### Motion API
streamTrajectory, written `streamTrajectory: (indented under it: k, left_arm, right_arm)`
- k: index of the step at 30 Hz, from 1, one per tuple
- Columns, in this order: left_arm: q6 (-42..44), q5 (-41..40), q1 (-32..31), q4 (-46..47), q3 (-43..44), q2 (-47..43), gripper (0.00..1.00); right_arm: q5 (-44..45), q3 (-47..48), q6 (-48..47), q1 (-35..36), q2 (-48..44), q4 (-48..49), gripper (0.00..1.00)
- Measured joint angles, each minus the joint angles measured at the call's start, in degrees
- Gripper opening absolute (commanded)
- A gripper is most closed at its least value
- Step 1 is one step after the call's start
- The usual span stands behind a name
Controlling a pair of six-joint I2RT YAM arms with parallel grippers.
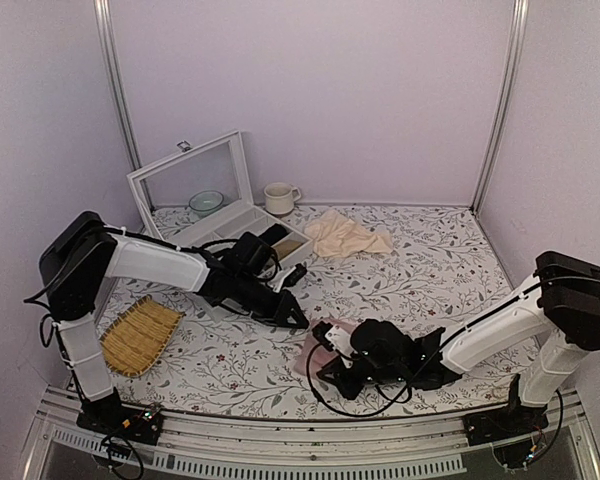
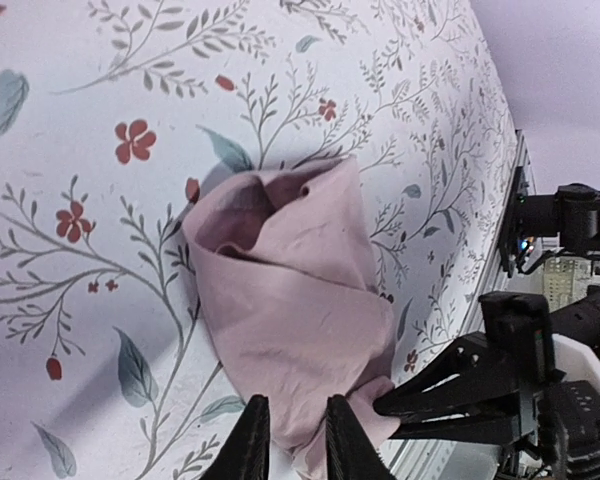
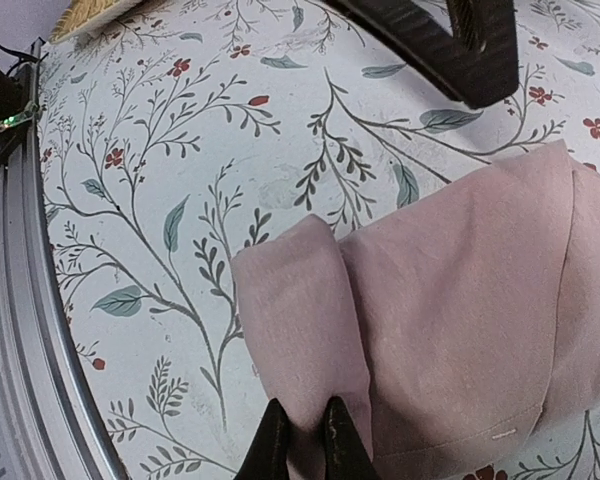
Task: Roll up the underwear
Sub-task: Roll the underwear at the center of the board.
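Observation:
The underwear (image 1: 314, 352) is a dusty-pink bundle near the front middle of the floral table, partly rolled, with an open tube end (image 2: 250, 215) and a folded flap (image 3: 295, 300). My right gripper (image 1: 332, 372) is shut on that flap at the bundle's near end, its fingers (image 3: 273, 447) pinching the fabric. My left gripper (image 1: 298, 320) hovers at the bundle's far-left side. In its wrist view its jaws stand a little apart over the fabric edge (image 2: 295, 445), gripping nothing, while the right gripper (image 2: 385, 405) holds the corner beside them.
A white-framed box (image 1: 242, 170) with a raised lid stands at the back left, a teal bowl (image 1: 206, 202) behind it and a cream mug (image 1: 278, 198) beside it. A beige cloth (image 1: 345, 237) lies mid-back. A woven mat (image 1: 140, 335) lies front left. A metal rail (image 1: 280, 425) borders the near edge.

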Motion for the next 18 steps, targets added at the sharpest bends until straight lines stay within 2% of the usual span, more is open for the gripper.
streamTrajectory:
  k: [10, 18]
  left_arm:
    - [-1.03, 0.66, 0.00, 0.13, 3.13, 1.79, 0.19]
    - [-0.61, 0.66, 0.00, -1.05, 4.39, 2.16, 0.19]
  right_arm:
    - [-7.54, -5.79, 7.56, -3.41, -1.29, 8.50, 0.00]
    - [-9.66, -6.82, 12.76, -4.02, 0.17, 12.76, 0.00]
